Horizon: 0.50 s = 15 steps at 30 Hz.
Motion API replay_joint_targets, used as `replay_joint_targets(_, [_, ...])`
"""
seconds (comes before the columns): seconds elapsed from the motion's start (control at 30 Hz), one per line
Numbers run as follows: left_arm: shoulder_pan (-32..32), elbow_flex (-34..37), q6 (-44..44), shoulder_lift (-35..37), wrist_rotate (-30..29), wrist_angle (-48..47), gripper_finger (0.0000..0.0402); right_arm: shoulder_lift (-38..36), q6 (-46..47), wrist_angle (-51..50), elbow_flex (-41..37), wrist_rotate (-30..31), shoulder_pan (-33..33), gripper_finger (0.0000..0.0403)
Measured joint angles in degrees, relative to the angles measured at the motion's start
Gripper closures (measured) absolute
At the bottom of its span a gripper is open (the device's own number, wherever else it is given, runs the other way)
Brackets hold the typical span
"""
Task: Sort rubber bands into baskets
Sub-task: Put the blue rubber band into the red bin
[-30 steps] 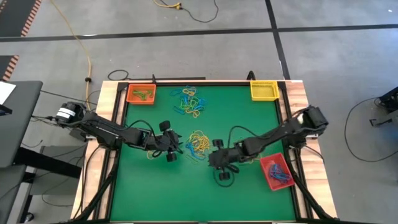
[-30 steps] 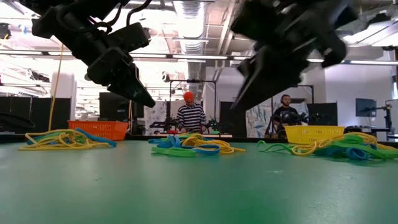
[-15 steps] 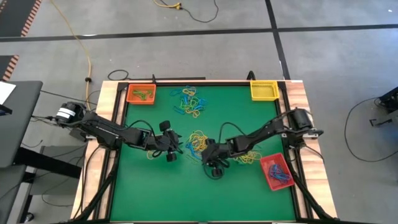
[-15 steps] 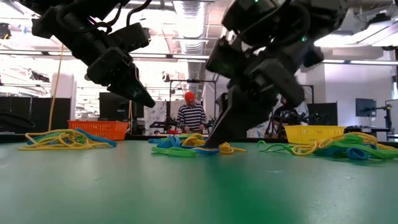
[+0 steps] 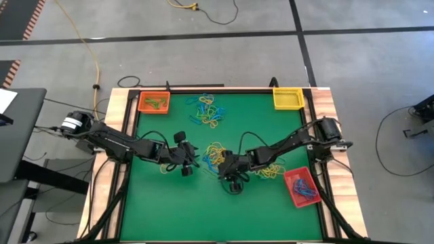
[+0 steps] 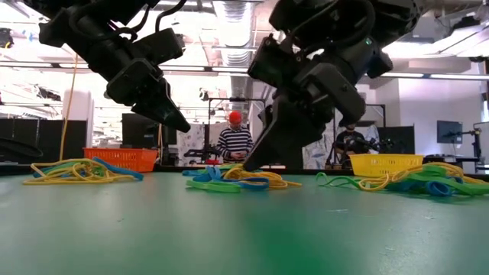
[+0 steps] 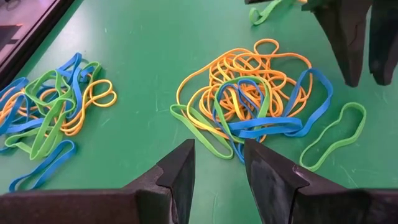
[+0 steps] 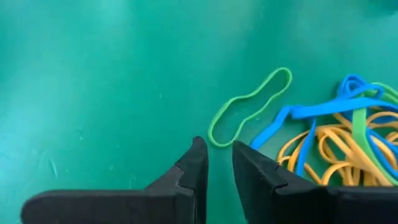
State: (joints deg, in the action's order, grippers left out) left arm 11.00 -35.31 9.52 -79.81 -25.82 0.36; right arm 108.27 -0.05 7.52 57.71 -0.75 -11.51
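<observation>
High view: left gripper (image 5: 194, 161) and right gripper (image 5: 222, 169) flank the central rubber bands (image 5: 215, 154).

Left wrist view: fingers (image 7: 180, 174) released, empty.

Right wrist view: fingers (image 8: 196, 163) parted, empty, beside a green loop (image 8: 249, 106).

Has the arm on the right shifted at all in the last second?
Yes. The right gripper swung left, away from the red basket, to the middle pile of rubber bands.

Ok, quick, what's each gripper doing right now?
Left gripper: open, empty, above the mat.
Right gripper: open with a narrow gap, empty, beside a green rubber band.
</observation>
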Motion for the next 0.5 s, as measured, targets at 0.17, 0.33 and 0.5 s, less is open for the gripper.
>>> replay_joint_targets(0.17, [0.01, 0.00, -0.02, -0.02, -0.02, -0.01, 0.0274, -0.14, 0.00, -0.51, 0.00, 0.02, 0.54, 0.0301])
replay_joint_targets(0.33, [0.01, 0.00, -0.02, -0.02, -0.02, -0.02, 0.0274, 1.12, 0.02, -1.38, -0.05, -0.35, 1.55, 0.0301])
replay_joint_targets(0.5, [0.01, 0.00, 0.00, -0.01, -0.02, -0.03, 0.0274, 2.68, 0.29, -0.93, -0.03, -0.79, 2.29, 0.0301])
